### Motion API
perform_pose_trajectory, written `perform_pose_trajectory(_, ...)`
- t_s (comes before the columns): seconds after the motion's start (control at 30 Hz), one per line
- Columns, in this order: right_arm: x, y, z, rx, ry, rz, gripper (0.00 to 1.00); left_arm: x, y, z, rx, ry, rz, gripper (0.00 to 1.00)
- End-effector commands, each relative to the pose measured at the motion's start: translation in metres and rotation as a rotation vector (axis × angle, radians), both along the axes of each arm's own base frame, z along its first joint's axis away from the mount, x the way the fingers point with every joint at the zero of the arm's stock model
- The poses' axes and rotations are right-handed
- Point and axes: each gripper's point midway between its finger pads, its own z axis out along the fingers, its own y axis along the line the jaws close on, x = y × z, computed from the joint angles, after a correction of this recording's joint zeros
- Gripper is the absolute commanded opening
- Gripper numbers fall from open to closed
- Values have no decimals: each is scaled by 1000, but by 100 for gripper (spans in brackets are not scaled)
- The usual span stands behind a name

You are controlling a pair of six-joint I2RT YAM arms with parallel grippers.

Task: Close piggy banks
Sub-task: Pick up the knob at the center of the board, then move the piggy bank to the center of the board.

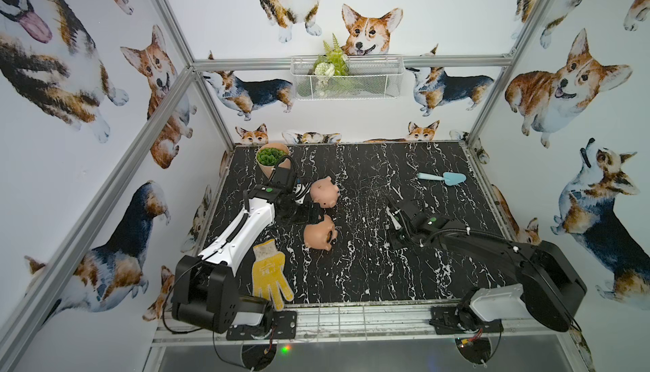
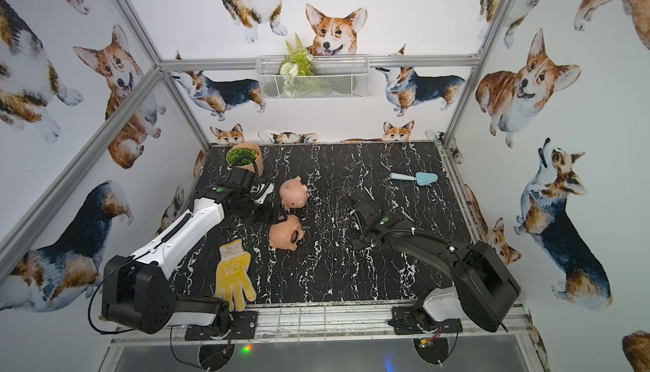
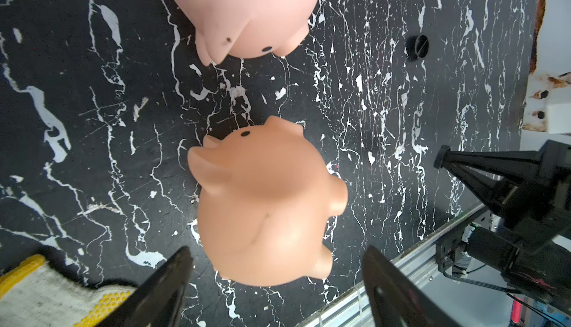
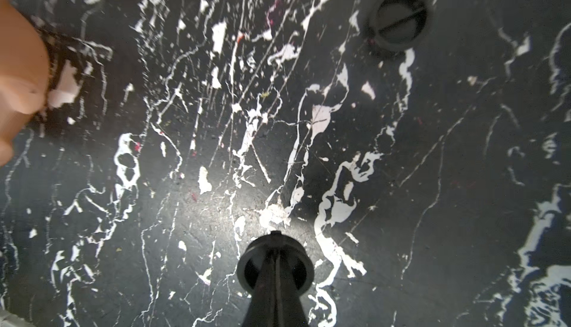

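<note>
Both top views: pale piggy bank and tan piggy bank left of centre, bare tabletop to their right; left wrist: left jaws apart astride the tan piggy bank, gripping nothing; right wrist: right jaws pinched on a black plug, a loose plug on open tabletop.

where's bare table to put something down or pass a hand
Bare black marble table: near middle, between yellow knitted glove and right arm; far edge, between ribbed peach plant pot and blue plastic trowel. Crowded: pale pink piggy bank, tan-pink piggy bank and left gripper.
</note>
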Motion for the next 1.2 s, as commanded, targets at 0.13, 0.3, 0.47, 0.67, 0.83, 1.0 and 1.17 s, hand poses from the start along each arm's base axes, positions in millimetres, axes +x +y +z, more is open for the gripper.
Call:
perform_pose_trajectory(0.13, 5, 17, 52, 226, -176, 34, 0, -1, 2, 5, -4, 1, 6, 88)
perform_pose_trajectory(0.3, 4, 25, 83, 401, -297, 42, 0, -2, 2, 5, -10, 3, 11, 88)
perform_pose_trajectory(0.47, 5, 42, 101, 525, -362, 79, 0, -3, 1, 2, -27, 18, 16, 88)
perform_pose_trajectory(0.67, 11, 73, 102, 540, -453, 112, 0, 0, 8, -3, -23, 47, 38, 88)
perform_pose_trajectory(0.83, 8, 120, 90, 567, -462, 206, 0, 4, 32, -6, -16, 78, 122, 86)
perform_pose_trajectory(1.0, 4, 146, 80, 579, -459, 273, 0, 0, 27, -5, -137, 71, 155, 86)
perform_pose_trajectory(1.17, 8, 153, 76, 615, -476, 265, 0, -14, 18, -15, -140, 88, 110, 88)
